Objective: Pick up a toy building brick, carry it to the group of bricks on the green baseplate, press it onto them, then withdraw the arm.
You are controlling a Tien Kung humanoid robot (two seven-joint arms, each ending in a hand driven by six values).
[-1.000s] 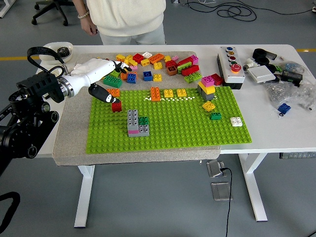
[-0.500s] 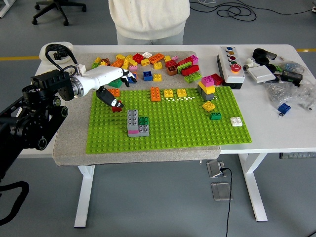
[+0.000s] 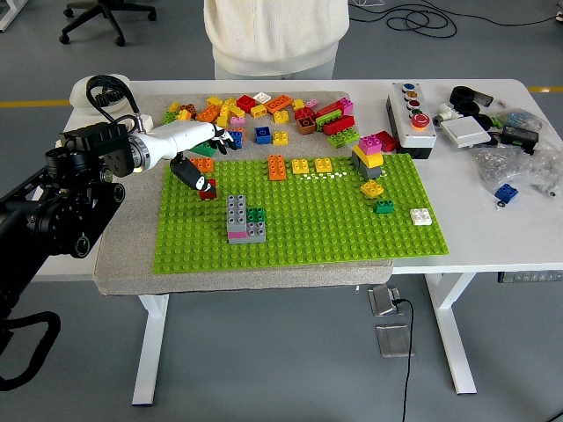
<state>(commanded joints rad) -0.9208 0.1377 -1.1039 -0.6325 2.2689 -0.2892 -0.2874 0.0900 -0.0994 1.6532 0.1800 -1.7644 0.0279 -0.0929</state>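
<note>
Left robot hand (image 3: 195, 151) over back-left corner of green baseplate (image 3: 299, 233), thumb and fingers open, thumb by small red brick (image 3: 207, 188) resting on studs. Grey brick stack (image 3: 239, 220) with green brick on baseplate, near and right of red brick. Loose brick pile (image 3: 264, 110) behind baseplate. Person (image 3: 277, 35) beyond desk (image 3: 493, 224), behind pile.

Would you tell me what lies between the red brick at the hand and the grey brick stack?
In the head view, only bare green baseplate studs lie between the red brick and the grey brick stack.
</note>
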